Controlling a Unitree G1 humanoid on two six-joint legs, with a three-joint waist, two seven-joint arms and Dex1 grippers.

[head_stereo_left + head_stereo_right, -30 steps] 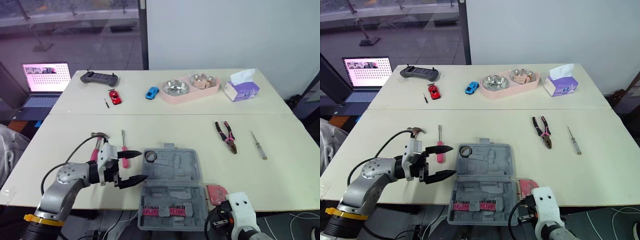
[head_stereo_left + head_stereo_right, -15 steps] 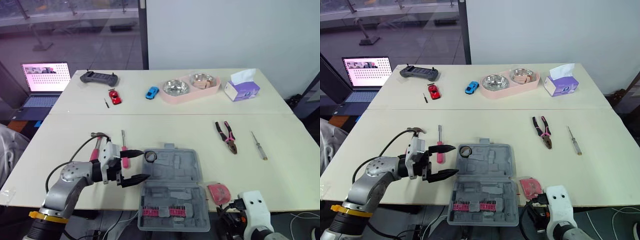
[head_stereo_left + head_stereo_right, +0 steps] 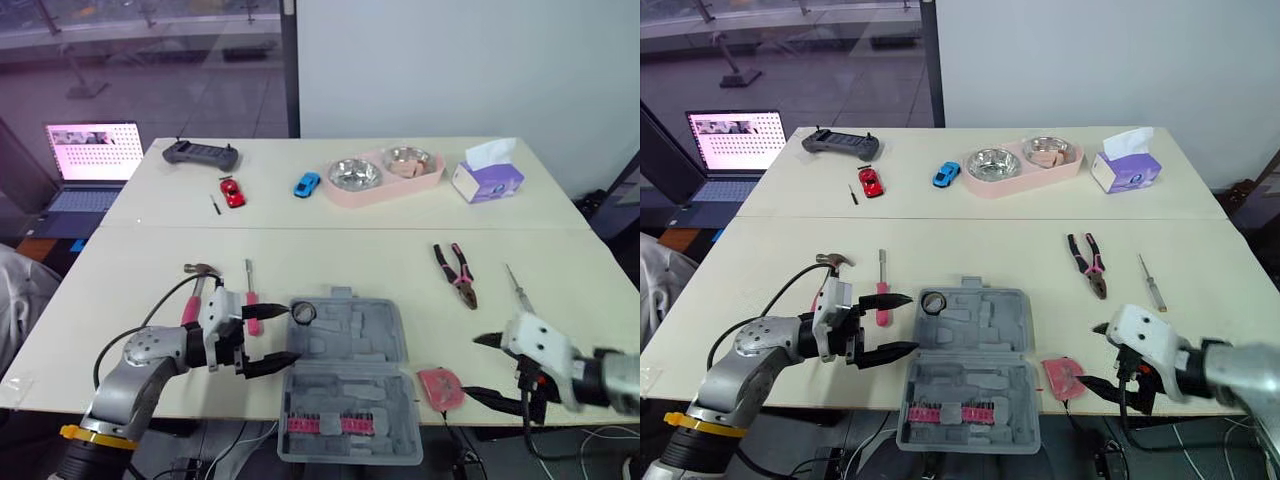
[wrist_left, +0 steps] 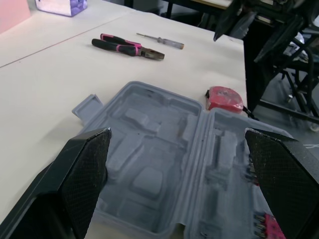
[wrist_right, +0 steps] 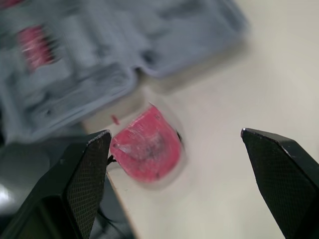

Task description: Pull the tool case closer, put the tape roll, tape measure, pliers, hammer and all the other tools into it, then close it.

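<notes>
Two head views, one scene.
- Tool case (image 3: 345, 375): grey moulded plastic, lying open at the near middle of the counter (image 3: 330, 255). Its near half reaches past the near edge.
- Tape roll (image 3: 303, 313): at the case's far-left corner.
- Tape measure (image 3: 440, 386): red, just right of the case, by the near edge.
- Pliers (image 3: 455, 273) and a screwdriver (image 3: 517, 290): far right.
- Hammer (image 3: 195, 285) and a pink-handled screwdriver (image 3: 250, 300): left of the case.
- Left gripper (image 3: 290, 335): hovers at the case's left side, fingers spread, empty.
- Right gripper (image 3: 474, 366): hangs just right of the tape measure, fingers wide apart, empty.

Left wrist view. The open fingers (image 4: 84, 169) frame the case's empty recesses, with the tape measure lying beyond the hinge.

Right wrist view. The spread fingers (image 5: 82, 174) bracket the tape measure without touching it.

Handling, as judged.
- Tape measure: compact, rigid, smooth-shelled and probably fairly heavy. It is likely to slip if pinched on a rounded corner, so it is best taken squarely across its flat sides.
- Case: stiff and light, best pulled by its wall.
</notes>
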